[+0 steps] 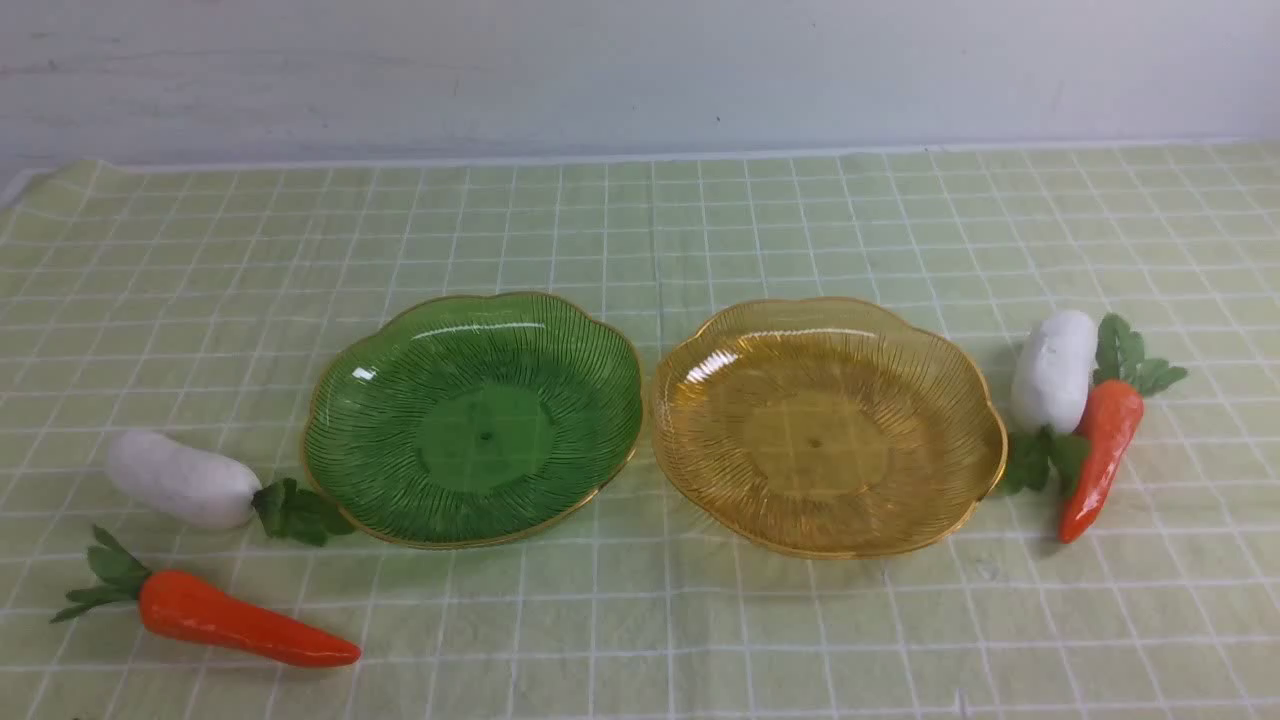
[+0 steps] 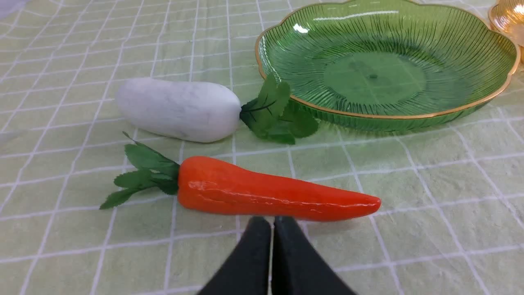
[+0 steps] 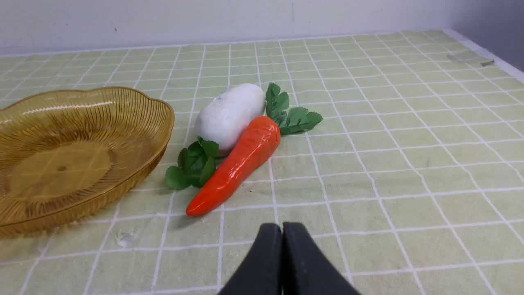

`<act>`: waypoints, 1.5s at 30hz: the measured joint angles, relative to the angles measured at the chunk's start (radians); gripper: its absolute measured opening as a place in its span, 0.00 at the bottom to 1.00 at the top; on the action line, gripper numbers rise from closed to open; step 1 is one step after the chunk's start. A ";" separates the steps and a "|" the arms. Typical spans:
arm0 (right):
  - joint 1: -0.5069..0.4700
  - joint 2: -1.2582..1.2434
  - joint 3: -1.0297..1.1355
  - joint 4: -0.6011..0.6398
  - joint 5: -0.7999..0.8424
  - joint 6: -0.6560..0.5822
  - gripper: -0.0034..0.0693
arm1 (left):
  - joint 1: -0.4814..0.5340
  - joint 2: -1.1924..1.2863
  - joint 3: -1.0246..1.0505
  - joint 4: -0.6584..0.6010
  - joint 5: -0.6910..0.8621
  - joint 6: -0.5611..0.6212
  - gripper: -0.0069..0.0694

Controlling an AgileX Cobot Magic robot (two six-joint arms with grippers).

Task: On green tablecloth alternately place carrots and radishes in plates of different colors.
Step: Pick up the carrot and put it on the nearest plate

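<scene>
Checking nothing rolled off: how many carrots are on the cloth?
2. The left carrot lies front left, apart from the green plate; the right carrot touches a radish beside the amber plate.

Only the dark fingertips of the left gripper (image 2: 272, 223) showed, the rest lost below the frame. Far beyond it, the amber plate (image 2: 505, 18) was a cropped sliver. Just ahead of the right gripper (image 3: 282, 227), a carrot (image 3: 237, 164) hid part of a radish (image 3: 229, 114).
</scene>
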 joint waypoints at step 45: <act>0.000 0.000 0.007 0.537 -0.346 0.194 0.03 | 0.000 0.681 -0.705 -0.400 0.446 -0.031 0.08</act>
